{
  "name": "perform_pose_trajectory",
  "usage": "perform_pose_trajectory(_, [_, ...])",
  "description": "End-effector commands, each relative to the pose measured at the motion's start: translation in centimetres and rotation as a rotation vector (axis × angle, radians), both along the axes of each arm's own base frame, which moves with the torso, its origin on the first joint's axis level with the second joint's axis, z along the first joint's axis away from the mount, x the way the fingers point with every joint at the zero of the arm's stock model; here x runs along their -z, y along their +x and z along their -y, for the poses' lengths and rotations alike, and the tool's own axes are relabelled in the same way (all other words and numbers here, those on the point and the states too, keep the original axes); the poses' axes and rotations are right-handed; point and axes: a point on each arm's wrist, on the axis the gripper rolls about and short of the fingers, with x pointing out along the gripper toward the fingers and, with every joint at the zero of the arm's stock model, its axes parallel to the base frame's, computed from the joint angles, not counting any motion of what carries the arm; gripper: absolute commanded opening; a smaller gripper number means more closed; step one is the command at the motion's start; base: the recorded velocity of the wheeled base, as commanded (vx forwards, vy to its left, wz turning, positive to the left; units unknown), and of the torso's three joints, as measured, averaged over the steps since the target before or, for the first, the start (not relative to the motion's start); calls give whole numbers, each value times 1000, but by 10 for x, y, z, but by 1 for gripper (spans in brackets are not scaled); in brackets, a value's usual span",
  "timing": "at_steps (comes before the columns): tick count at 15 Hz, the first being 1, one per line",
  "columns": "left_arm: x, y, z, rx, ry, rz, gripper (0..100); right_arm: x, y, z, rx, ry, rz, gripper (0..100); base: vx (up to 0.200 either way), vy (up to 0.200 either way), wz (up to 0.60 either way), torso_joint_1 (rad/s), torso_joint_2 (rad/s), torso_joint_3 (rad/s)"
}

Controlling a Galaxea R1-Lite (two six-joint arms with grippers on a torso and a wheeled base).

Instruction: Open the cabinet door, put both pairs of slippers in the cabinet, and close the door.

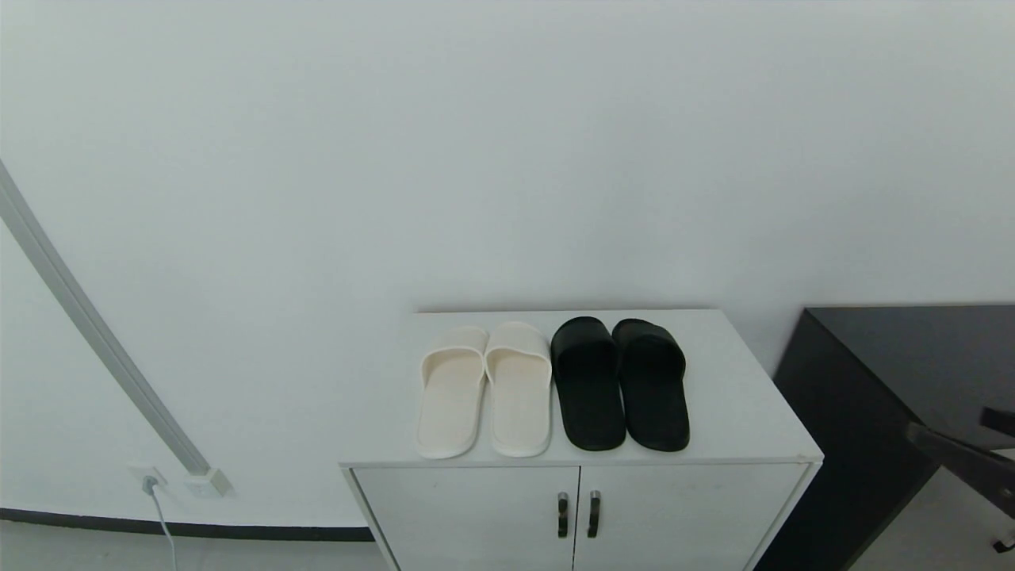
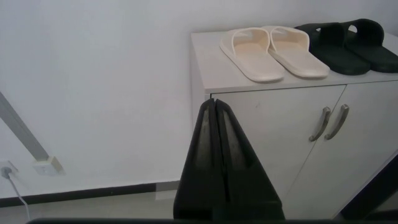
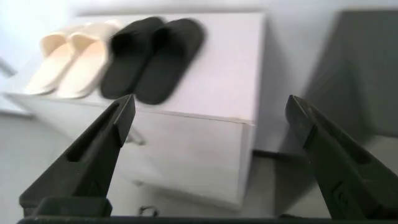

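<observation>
Closest to us are our own left fingers (image 2: 215, 143), pressed together with nothing between them, hanging low before the cabinet (image 2: 273, 130) off its left front corner. Our right fingers (image 3: 93, 155) are spread wide and empty off the cabinet's right front corner. Both cabinet doors are shut. Their slim vertical handles, the left handle (image 1: 562, 514) and the right handle (image 1: 592, 513), sit just beside each other where the doors meet at the cabinet's middle. On the cabinet's top lie the white slippers (image 1: 484, 390), above its left door, and the black slippers (image 1: 620, 385) just beside them, above the seam and the right door. Each pair lies side by side with heels toward the cabinet's front edge. We judge the first step, opening a door, as not yet begun. The handles look like rigid metal bars, best pinched across the middle and drawn along the door's arc, and our left fingers would have to part first. The slippers look light, soft and bendy, probably a little grippy rather than slick. We would therefore pinch the adjoining inner edges of a pair, or the strap bands, firmly enough that neither slipper droops or slides free.
</observation>
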Motion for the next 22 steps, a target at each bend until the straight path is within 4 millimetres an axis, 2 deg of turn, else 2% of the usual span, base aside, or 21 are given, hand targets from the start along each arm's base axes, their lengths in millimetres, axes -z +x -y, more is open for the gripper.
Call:
perform_pose_trajectory(1, [0,0,0,0,0,-1,0,-5,34,-55,-101,-6,-87,100,0,0,0,0,0,0])
perform_pose_trajectory(3, [0,0,0,0,0,-1,0,-10,40,-90,-118,-4,-95,100,0,0,0,0,0,0])
perform_pose_trajectory(5, [0,0,0,0,0,-3,0,-9,53,-117,-114,1,-105,100,0,0,0,0,0,0])
perform_pose_trajectory(9, [0,0,0,0,0,-1,0,6,90,-153,-18,-12,-81,100,0,0,0,0,0,0])
perform_pose_trajectory(10, [0,0,0,0,0,-1,0,14,108,-170,46,-2,-64,100,0,0,0,0,0,0])
perform_pose_trajectory(12, [0,0,0,0,0,-3,0,26,127,-187,115,6,-52,100,0,0,0,0,0,0])
perform_pose_trajectory(15, [0,0,0,0,0,-1,0,46,150,-207,192,-5,-25,100,0,0,0,0,0,0])
perform_pose_trajectory(19, [0,0,0,1,0,-1,0,74,173,-207,235,-43,-39,100,0,0,0,0,0,0])
perform_pose_trajectory(22, [0,0,0,1,0,-1,0,87,191,-209,252,-66,-50,100,0,0,0,0,0,0])
